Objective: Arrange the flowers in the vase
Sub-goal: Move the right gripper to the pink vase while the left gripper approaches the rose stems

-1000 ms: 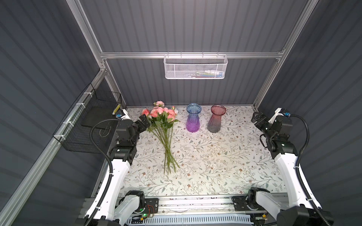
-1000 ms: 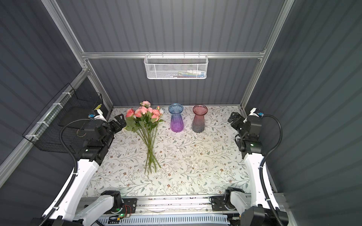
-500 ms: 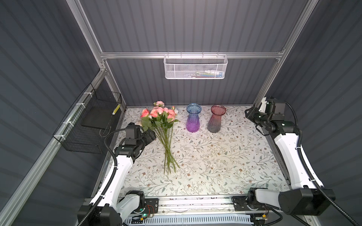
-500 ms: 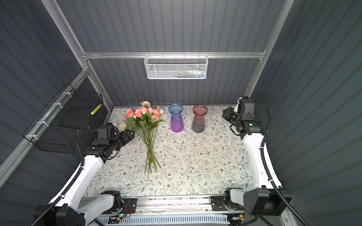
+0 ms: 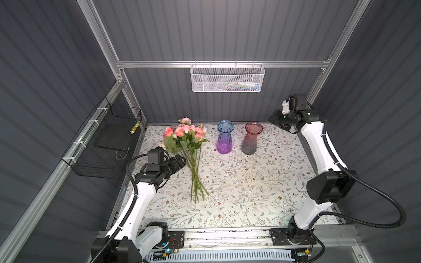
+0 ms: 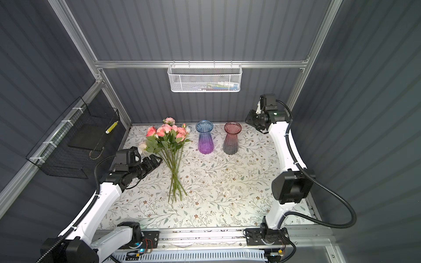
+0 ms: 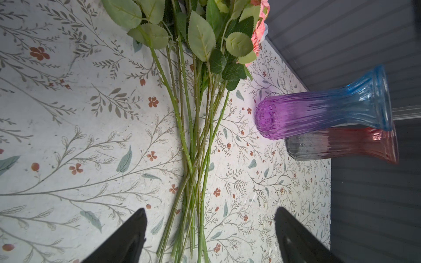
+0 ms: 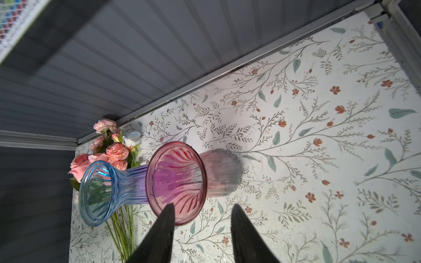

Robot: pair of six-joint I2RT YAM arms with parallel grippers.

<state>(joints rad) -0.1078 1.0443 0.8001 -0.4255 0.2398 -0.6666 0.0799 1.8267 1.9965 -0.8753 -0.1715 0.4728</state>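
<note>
Floral tabletop [image 5: 250, 182]: flowers [image 5: 190, 154] lie beside blue vase [image 5: 224, 140], red vase [image 5: 251, 141]; left tool [image 7: 210, 209], right tool [image 8: 203, 205] spread.

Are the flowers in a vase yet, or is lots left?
Nothing is done yet: the flowers lie bunched on the table, and the blue vase and red vase stand empty. In hand: the left fingers are open beside the stems; the right fingers, open and empty, face the red vase. Every flower remains.

Floral table [image 5: 250, 182] holds flowers [image 5: 194, 167], blue vase [image 5: 224, 141], pink vase [image 5: 250, 142].
</note>
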